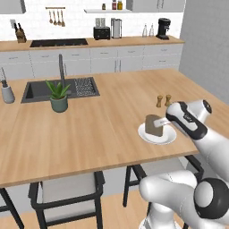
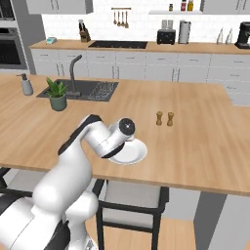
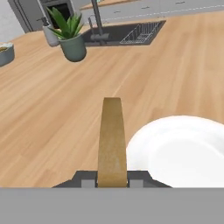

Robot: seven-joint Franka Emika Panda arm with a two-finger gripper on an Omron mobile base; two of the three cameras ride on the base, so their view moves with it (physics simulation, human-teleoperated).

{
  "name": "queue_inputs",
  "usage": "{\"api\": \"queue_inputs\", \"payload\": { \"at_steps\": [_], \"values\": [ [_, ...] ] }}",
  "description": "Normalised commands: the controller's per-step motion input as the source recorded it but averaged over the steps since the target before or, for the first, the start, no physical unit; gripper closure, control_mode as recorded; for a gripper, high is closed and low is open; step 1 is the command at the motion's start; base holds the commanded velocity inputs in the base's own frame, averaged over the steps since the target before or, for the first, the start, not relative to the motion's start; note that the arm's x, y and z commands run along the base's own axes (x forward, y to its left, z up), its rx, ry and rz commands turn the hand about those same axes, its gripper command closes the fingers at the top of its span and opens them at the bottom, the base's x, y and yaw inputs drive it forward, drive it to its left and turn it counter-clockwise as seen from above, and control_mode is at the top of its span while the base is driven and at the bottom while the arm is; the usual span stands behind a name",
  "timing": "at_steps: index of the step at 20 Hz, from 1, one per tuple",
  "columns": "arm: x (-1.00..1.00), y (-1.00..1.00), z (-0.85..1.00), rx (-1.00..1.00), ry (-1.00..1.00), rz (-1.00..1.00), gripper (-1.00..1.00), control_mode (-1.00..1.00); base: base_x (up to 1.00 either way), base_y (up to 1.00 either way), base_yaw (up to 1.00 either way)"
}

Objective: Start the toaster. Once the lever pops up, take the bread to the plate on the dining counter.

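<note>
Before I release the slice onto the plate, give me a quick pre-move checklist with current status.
1. Thin tan-brown bread slice gripped between the end effector fingers: ok.
2. Slice over the round white plate on the light wooden dining counter: ok in the left base view.
3. Slice touching the plate: cannot tell.
4. Plate surface bare: ok.
5. Two small brown shakers clear of the plate: ok.
6. Potted green plant well away: ok.
</note>
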Motion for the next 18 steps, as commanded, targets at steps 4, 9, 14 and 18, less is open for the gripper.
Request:
{"api": "queue_inputs", "payload": {
  "at_steps": [4, 9, 14, 18],
  "values": [
    [0.07, -0.07, 0.0, 0.0, 0.0, 0.0, 1.0, -1.0, 0.0, 0.0, 0.0],
    [0.03, -0.08, 0.0, 0.0, 0.02, 0.0, 1.0, -1.0, 0.0, 0.0, 0.0],
    [0.0, -0.31, 0.0, 0.0, 0.0, 0.0, 1.0, -1.0, 0.0, 0.0, 0.0],
    [0.0, -0.26, -0.05, 0.0, 0.0, 0.0, 1.0, -1.0, 0.0, 0.0, 0.0]
  ]
}}
